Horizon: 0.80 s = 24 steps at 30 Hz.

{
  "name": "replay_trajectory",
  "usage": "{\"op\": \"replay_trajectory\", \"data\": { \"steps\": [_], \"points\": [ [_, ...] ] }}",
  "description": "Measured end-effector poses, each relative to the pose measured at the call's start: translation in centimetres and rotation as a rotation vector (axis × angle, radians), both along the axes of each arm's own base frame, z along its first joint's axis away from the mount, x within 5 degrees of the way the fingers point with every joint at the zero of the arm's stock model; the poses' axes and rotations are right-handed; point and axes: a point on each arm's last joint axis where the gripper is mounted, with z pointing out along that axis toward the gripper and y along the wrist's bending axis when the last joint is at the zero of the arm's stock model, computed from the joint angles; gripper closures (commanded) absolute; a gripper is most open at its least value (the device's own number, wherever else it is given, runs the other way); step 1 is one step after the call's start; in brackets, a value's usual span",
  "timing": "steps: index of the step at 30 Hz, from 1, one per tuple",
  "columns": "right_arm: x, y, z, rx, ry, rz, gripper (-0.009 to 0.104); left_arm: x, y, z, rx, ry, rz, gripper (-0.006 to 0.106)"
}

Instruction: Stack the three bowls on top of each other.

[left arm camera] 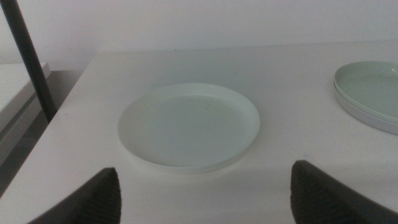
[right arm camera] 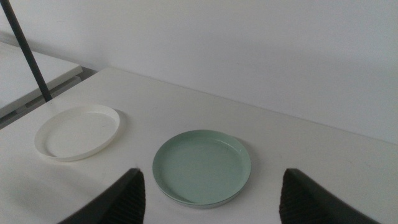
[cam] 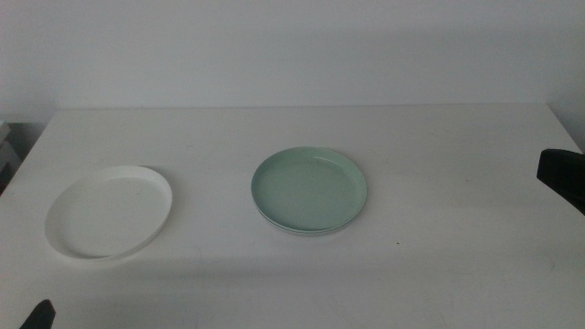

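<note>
The white bowl (cam: 110,211) lies on the table's left side, also seen in the left wrist view (left arm camera: 188,126). The pale green bowl (cam: 309,189) rests at the middle, nested on a second bowl of which only a thin pale grey rim (cam: 302,231) shows. My left gripper (left arm camera: 205,169) is open and empty, low at the front left (cam: 38,315), short of the white bowl. Just as empty, my open right gripper (right arm camera: 212,172) hangs at the right edge (cam: 559,174), apart from the green bowl (right arm camera: 202,167).
The white table (cam: 439,137) ends at a plain wall behind. A dark upright pole (left arm camera: 28,59) stands off the table's left side, next to a lower pale surface.
</note>
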Motion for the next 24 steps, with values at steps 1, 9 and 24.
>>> {"op": "replay_trajectory", "data": {
  "steps": [1, 9, 24],
  "points": [
    [0.0, 0.0, 0.0, 0.0, 0.0, 0.0, 0.04, 0.0, 0.0, 0.0, 0.002, 0.0, 0.005, -0.002],
    [0.0, 0.0, 0.0, 0.0, 0.0, 0.0, 0.04, 1.3, 0.6, 1.4, -0.03, 0.13, 0.114, -0.002],
    [0.0, 0.0, 0.0, 0.0, 0.0, 0.0, 0.04, 13.5, 1.2, 13.3, -0.107, 0.436, 0.154, -0.002]
  ]
}}
